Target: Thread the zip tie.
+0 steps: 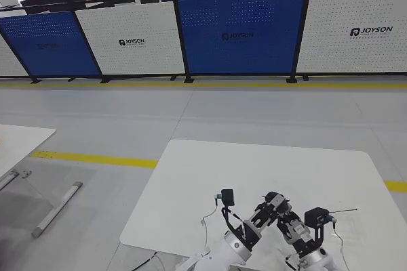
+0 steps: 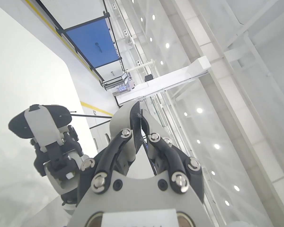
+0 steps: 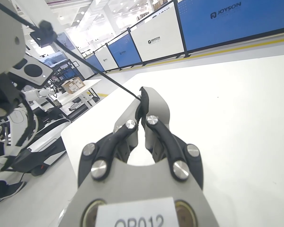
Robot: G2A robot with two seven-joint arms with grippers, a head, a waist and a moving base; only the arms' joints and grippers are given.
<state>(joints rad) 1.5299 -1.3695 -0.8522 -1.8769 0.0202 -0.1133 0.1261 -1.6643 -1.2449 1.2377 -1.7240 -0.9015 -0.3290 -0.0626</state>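
White table [image 1: 271, 162]; raised left end effector [image 2: 138, 112] and right end effector [image 3: 142, 98] clamp zip tie [image 3: 90, 62].

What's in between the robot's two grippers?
The black zip tie. It stretches through the air from the right gripper towards the left gripper, with its small head part-way along. The right wrist view shows it best.

Thin black zip tie [image 3: 46, 28], strap thru its blocky head, stretched straight in air nr table [image 1: 258, 169] 5 o'clock edge, end pinched in R gripper [image 3: 141, 101].
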